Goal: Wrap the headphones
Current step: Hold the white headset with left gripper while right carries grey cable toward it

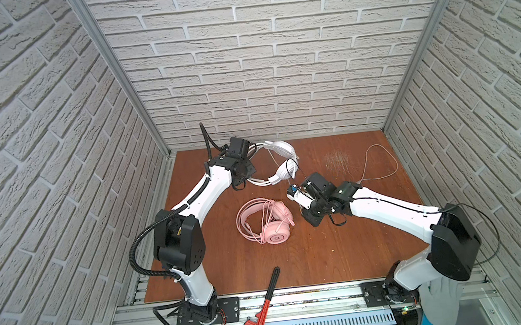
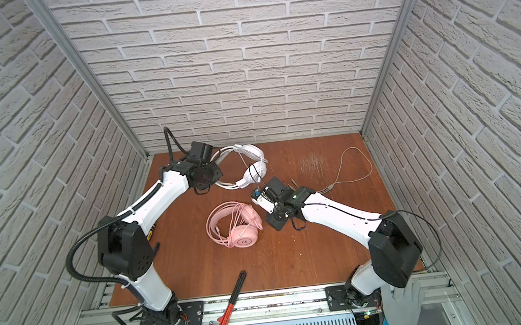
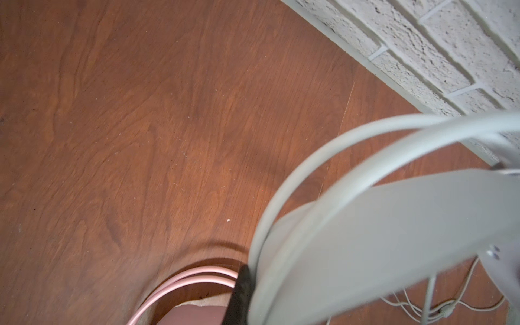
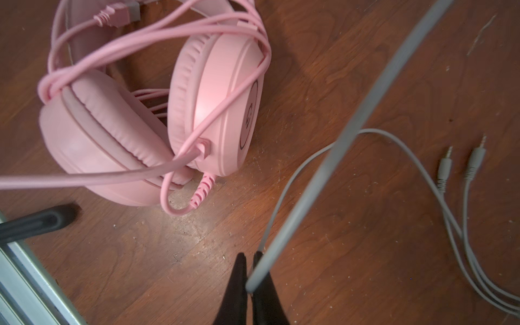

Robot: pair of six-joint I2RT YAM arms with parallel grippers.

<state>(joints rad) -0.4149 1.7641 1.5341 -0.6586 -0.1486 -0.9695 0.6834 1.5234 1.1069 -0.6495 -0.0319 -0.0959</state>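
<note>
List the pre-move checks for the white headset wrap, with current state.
1. left gripper shut on the white headset at its headband: ok.
2. right gripper shut on the grey cable: ok.
3. Cable wound on the white headset: not ok; its tail and plugs lie loose on the table.
4. Tail free of snags beneath the right arm: cannot tell.
5. pink headset wrapped, apart from the grey cable: ok.
6. pipe wrench at the front edge, away from both headsets: ok.
</note>
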